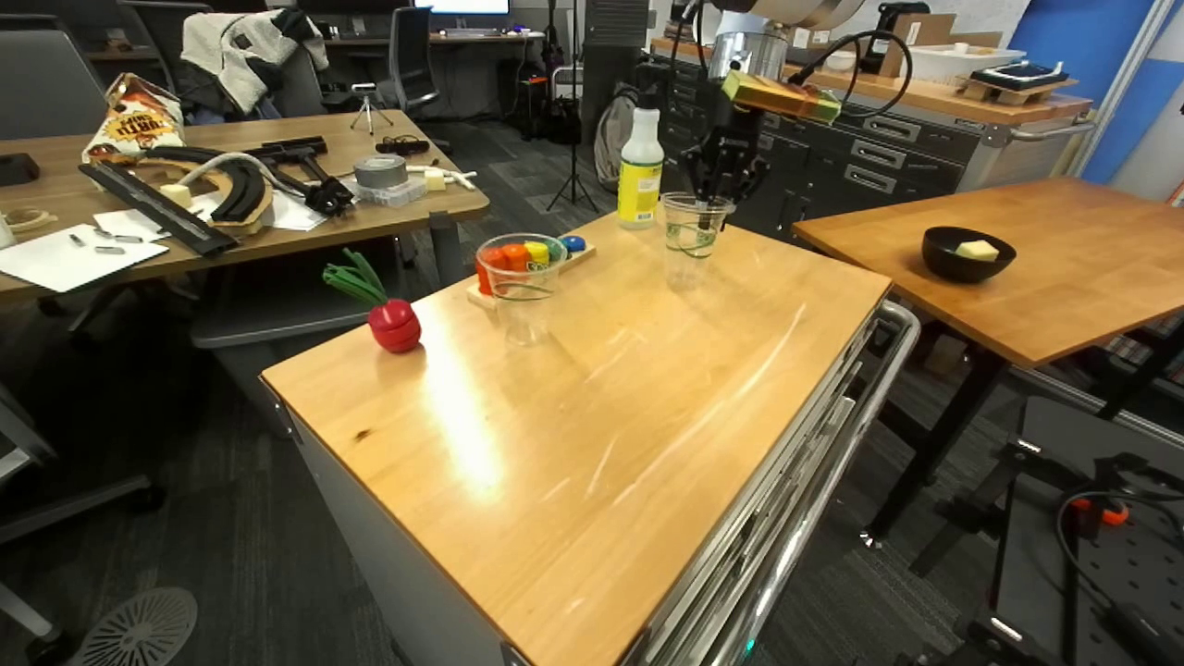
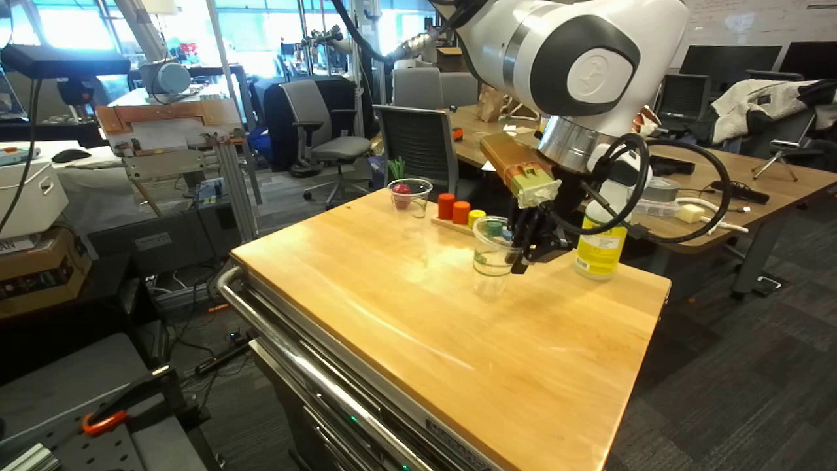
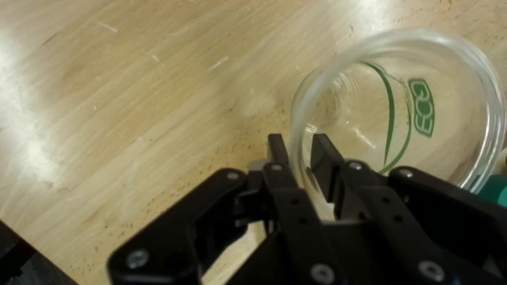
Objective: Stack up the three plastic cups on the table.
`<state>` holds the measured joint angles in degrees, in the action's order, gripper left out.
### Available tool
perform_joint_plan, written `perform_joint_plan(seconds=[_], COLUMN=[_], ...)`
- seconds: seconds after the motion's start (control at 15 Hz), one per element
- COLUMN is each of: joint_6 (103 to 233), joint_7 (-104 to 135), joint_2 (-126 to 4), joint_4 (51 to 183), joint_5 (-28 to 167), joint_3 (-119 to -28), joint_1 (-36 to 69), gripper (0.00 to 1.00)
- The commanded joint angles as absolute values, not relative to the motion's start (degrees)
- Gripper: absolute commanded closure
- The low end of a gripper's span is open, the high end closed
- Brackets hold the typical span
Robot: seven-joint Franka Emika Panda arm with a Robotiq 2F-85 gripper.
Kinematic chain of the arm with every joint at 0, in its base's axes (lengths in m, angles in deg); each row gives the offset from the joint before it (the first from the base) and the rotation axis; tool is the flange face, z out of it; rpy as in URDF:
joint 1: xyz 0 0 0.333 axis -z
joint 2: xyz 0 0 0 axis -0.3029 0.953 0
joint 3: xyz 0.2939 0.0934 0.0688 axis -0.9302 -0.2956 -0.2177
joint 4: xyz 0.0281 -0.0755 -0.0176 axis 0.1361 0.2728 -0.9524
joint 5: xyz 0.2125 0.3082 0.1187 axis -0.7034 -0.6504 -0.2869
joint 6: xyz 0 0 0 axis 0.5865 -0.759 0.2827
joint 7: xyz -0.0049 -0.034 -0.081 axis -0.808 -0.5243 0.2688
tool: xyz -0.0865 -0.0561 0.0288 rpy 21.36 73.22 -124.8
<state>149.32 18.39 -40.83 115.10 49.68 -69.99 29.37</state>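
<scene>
A clear plastic cup (image 3: 400,113) with green print stands upright on the light-wood surface (image 1: 592,416), right at the end effector (image 3: 299,146). In the wrist view, the black fingers (image 3: 324,158) straddle the cup's wall, one inside the rim and one outside. The end effector is released: its fingers sit fairly near each other, yet the gap between them is wider than the thin wall. Whether either finger touches the plastic cannot be told.

A second plastic cup (image 1: 524,310), also clear and marked with a green line, stands upright on the same surface, well apart from the first in both exterior views. Whether either cup is a nested pair cannot be told.

Near the second cup, a wooden peg toy (image 2: 461,212) bears a row of red, orange, yellow, green and blue pegs. A red radish-like object (image 1: 395,326) with green leaves sits by the edge of the surface. A bottle (image 1: 640,176) with a yellow label stands upright near the first cup. Above the end effector, the white robot arm (image 2: 575,39) carries an orange and yellow-green block (image 2: 516,167).

Farther out, in an exterior view, a black bowl (image 1: 967,271) holding a pale yellow piece (image 1: 978,250) rests on another wooden surface (image 1: 1064,268).
</scene>
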Motion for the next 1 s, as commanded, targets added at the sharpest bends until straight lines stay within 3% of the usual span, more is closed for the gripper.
perform_joint_plan(seconds=[0.0,0.93], joint_6=[150.71,148.48], joint_7=[19.33,25.17], joint_2=[-41.59,-53.41], joint_4=[114.61,115.17], joint_5=[50.44,63.53], joint_3=[-70.45,-71.52], joint_1=[29.09,18.02], gripper=[1.0,0.99])
